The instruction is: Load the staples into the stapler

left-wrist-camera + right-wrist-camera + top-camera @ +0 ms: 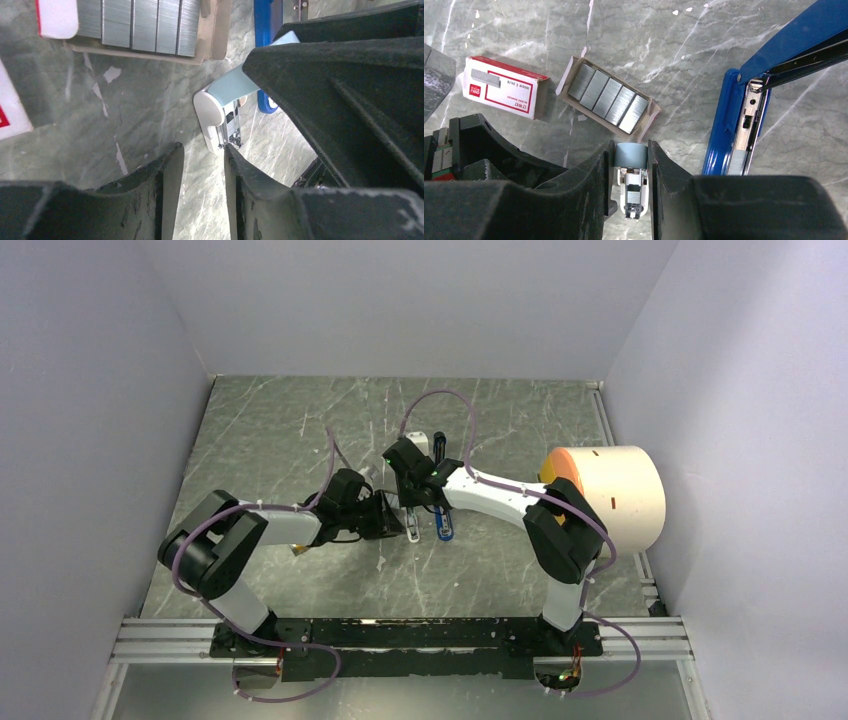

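While the right gripper [630, 150] is clenched on a small white and pale-blue device [630, 159], the stapler [724, 125] lies just to its right on the table [674, 45]. It is clear of both fingers, hinged open with its metal rail exposed. The staples [609, 97] sit as five blocks in their tray [565, 77], just beyond the fingertips. A red-and-white box [504, 87] lies left of the tray. The left gripper [204, 155] is released, with nothing between its fingers, and its tips are close to the device's white end.
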Action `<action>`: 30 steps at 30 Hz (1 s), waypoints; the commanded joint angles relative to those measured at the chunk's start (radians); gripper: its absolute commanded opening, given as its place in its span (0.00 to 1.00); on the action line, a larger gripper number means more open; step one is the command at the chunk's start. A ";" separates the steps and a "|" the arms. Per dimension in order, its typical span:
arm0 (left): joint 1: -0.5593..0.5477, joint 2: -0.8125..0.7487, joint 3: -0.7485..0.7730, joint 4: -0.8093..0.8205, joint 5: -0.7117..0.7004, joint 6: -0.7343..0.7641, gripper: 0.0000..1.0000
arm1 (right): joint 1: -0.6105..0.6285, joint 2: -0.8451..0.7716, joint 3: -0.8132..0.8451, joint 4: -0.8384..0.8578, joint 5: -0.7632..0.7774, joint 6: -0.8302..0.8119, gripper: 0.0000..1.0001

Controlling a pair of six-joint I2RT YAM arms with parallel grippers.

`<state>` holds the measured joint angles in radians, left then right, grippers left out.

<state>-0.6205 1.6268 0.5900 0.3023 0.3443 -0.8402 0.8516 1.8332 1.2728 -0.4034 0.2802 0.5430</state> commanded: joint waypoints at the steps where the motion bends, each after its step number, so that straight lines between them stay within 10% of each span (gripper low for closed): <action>1: -0.014 0.025 -0.014 0.075 0.008 -0.007 0.41 | -0.005 -0.027 -0.016 0.016 -0.007 0.032 0.30; 9: -0.039 0.061 -0.010 0.075 -0.015 -0.007 0.23 | -0.005 -0.029 -0.025 0.019 -0.022 0.050 0.30; 30: -0.051 0.190 0.000 -0.055 -0.114 -0.037 0.15 | 0.013 -0.100 -0.085 -0.051 -0.009 0.114 0.28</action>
<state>-0.6537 1.7203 0.6147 0.3706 0.3443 -0.9039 0.8497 1.7733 1.2037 -0.3855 0.2813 0.6094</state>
